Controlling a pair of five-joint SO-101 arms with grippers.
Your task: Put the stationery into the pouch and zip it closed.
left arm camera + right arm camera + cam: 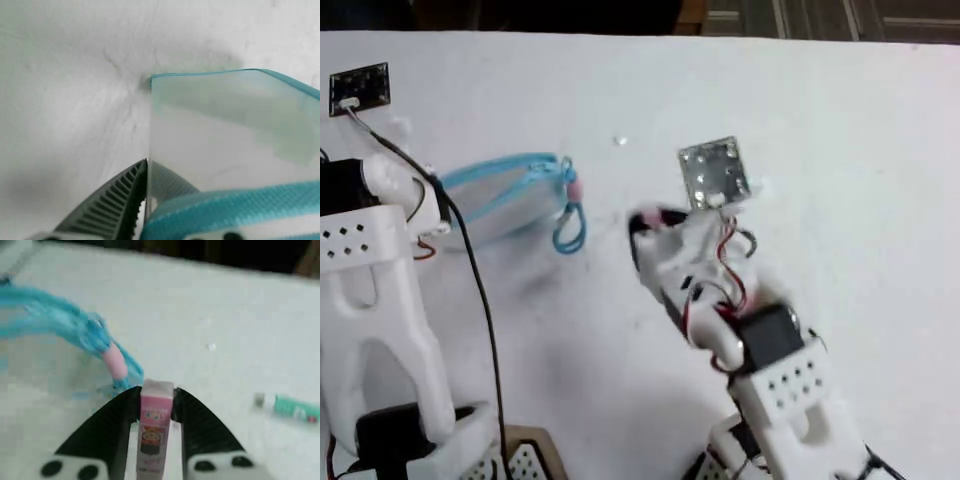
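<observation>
Clear plastic pouch with turquoise zip trim [498, 205] lies on the white desk [840, 120], one edge pinched in my left end effector [147, 169]. My right end effector [156, 390] clamps a pink-labelled rectangular eraser [155, 427] near the zip pull.

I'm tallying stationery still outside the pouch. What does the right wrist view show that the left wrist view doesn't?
Right wrist view adds: a pink eraser clamped in the right gripper, a green pen lying on the table, the pink zipper pull. Left wrist view adds: the left gripper pinching the clear pouch. Shared: the blue-trimmed pouch, the white table.
</observation>
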